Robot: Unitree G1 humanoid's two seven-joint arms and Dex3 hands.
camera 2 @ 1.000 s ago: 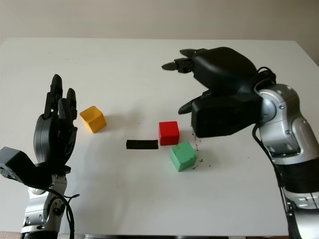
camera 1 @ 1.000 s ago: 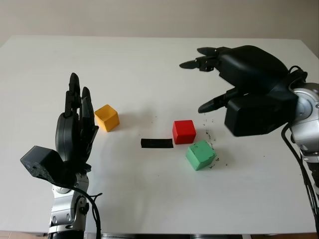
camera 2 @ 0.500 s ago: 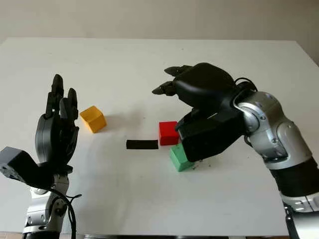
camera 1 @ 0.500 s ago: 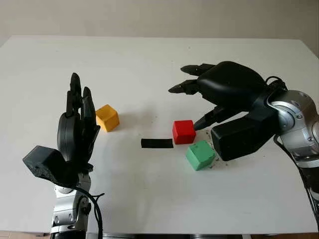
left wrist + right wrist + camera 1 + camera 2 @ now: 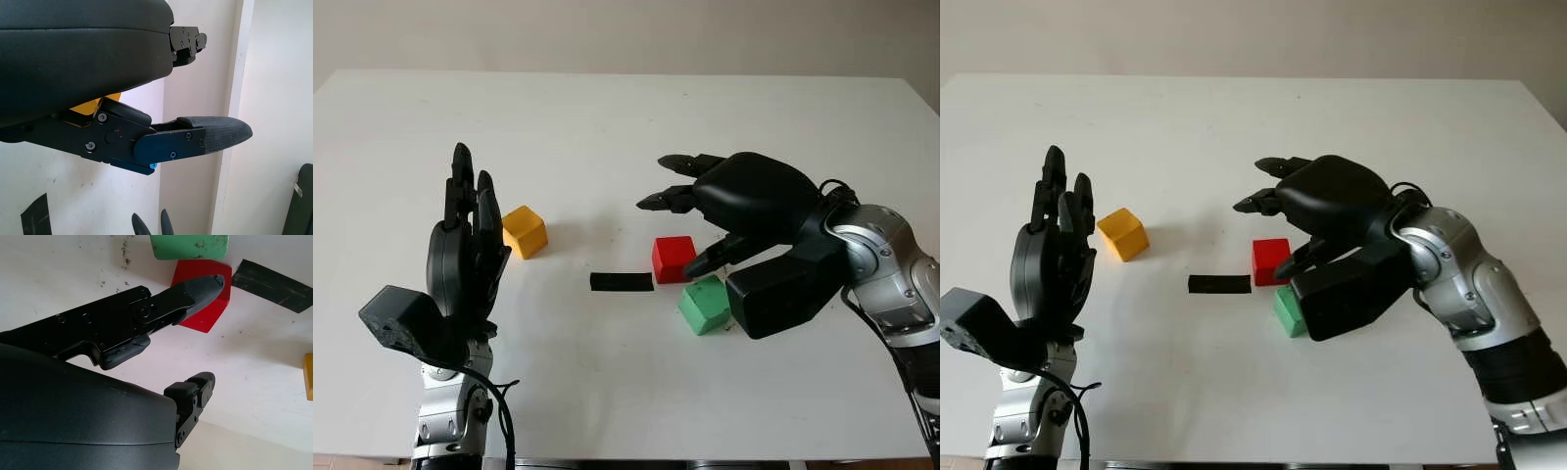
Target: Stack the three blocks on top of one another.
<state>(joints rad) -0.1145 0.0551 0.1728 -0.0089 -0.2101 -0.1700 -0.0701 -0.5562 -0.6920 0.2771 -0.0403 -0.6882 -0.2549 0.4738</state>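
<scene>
The right hand (image 5: 705,220) hovered open over the red block (image 5: 674,258), gripping nothing; its fingers reached past it. The green block (image 5: 705,305) touched the red one mid-tabletop. The left hand (image 5: 465,259) was raised open near the yellow block (image 5: 524,231).

Before me stood a broad white table (image 5: 607,117), its far edge meeting a plain beige wall (image 5: 626,34) under soft, even light.
</scene>
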